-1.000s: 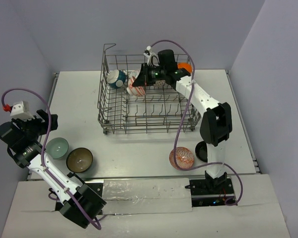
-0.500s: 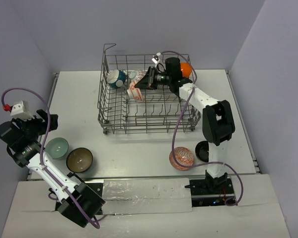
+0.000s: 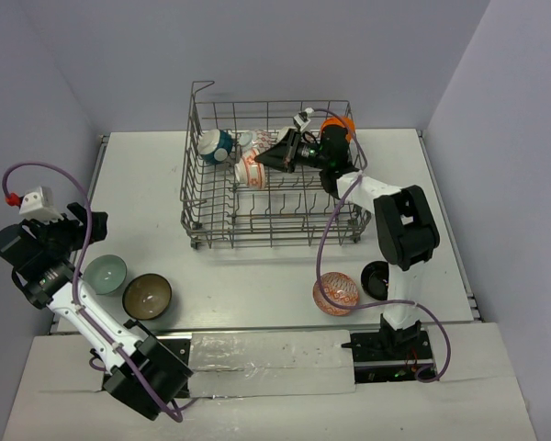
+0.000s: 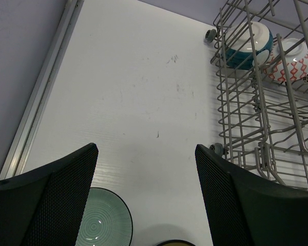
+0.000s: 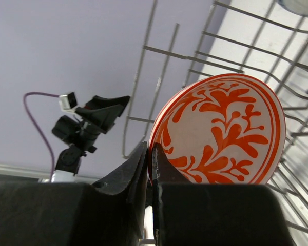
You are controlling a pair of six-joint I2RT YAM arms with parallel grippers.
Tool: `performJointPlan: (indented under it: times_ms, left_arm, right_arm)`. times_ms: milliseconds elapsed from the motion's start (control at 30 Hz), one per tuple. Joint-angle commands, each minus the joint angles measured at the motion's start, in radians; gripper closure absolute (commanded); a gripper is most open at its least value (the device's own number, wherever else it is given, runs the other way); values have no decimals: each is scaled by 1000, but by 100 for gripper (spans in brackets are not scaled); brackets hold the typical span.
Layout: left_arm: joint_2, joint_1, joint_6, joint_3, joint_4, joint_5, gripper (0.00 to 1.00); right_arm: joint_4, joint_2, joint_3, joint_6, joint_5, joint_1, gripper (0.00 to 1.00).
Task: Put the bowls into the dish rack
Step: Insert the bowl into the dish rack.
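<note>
Left claw [image 4: 146,148] released, jaws wide, above the near-left surface [image 3: 138,184]. Bare room between the left edge and the dish rack [image 3: 195,197]. Pale green bowl [image 3: 105,273] and brown bowl [image 3: 147,295] lie side by side, near left. Teal bowl [image 3: 216,146] in the rack's far-left corner. Right claw [image 5: 149,154] clenched on the rim of the orange-patterned bowl [image 5: 220,133], held on edge inside the rack. Red-patterned bowl [image 3: 336,292] and black bowl [image 3: 375,278] near right, outside the rack.

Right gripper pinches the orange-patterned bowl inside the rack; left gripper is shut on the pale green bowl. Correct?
No. The left wrist view shows the left gripper open and empty, the pale green bowl on the table below it. The right gripper does pinch the orange-patterned bowl inside the dish rack.
</note>
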Motion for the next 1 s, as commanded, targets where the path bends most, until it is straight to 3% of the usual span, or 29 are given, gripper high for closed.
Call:
performJointPlan:
  times_ms: [0, 533, 967]
  left_arm:
    - [4, 5, -16, 9, 33, 5, 17]
    - [21, 3, -5, 3, 33, 13, 17]
    - [11, 5, -2, 3, 30, 20, 17]
  right_arm:
    - [221, -68, 11, 99, -18, -2, 100]
    - [212, -134, -90, 79, 18, 2, 100]
    - [161, -120, -80, 39, 24, 51, 100]
